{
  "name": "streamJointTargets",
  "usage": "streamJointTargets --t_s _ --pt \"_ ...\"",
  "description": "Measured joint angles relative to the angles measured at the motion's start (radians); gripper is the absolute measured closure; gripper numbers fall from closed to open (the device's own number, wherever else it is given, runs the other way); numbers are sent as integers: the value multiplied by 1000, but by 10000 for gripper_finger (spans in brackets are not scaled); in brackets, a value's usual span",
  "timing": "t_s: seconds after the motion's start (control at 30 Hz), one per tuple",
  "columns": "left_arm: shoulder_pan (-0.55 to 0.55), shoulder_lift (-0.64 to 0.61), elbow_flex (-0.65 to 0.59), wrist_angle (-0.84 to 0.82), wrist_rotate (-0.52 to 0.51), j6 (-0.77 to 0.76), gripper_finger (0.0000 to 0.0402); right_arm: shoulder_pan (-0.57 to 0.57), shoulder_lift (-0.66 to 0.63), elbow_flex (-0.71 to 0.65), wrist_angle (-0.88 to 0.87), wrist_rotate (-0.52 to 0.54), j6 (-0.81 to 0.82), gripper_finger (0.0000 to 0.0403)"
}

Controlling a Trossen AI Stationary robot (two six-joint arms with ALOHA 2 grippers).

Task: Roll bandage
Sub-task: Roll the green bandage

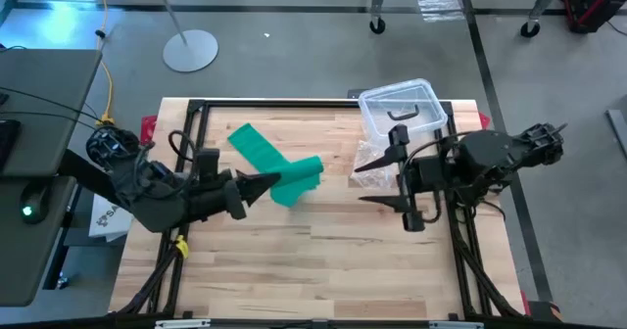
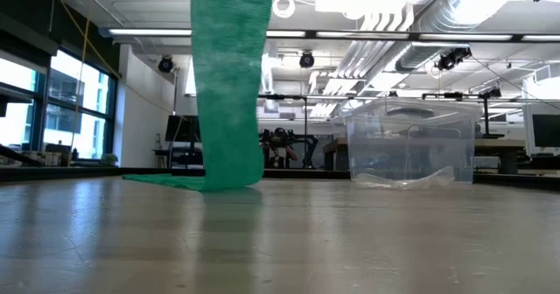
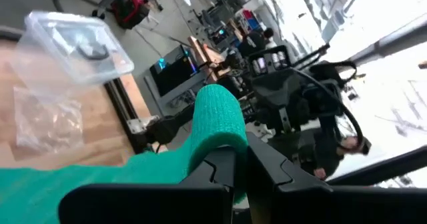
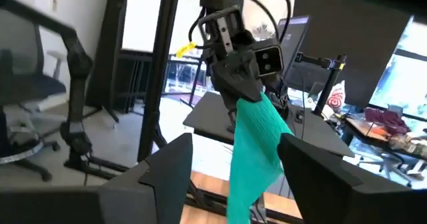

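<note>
Left claw: the left claw [image 1: 257, 184] is pinched on the top end of the bandage [image 1: 284, 168] and holds it up in the air
Right claw: the right claw [image 1: 377, 183] is spread wide and holds nothing; it sits near the bandage, not touching it
Bandage: a long green strip; the held end hangs from the left claw, the other end lies flat on the table [image 1: 323, 260]
How it feels: soft, light and floppy; it bends and droops, so it may slip or unroll
Where to grab: I think the loose hanging part just below the left claw is best
Nearby: a clear box [image 1: 400, 107] and a plastic bag [image 1: 371, 158] sit by the right claw
</note>
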Motion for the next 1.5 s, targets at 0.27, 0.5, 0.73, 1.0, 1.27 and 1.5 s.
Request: streamJointTargets --t_s 0.27,0.5,0.73,1.0,1.27,1.5 --pt "7 0 -95 54 55 -150 391 0 54 0 -66 -3 -125 153" --pt "16 7 -165 256 114 -71 391 0 62 0 -86 -4 -5 153" --pt "16 7 -177 444 126 114 390 19 15 2 -103 -4 204 153" --pt "45 22 -177 510 195 158 390 32 39 1 -70 7 192 153" --pt "70 48 -175 553 232 145 390 50 41 0 -53 9 112 153" --pt "71 48 -175 556 236 152 390 82 40 0 -47 64 21 153"
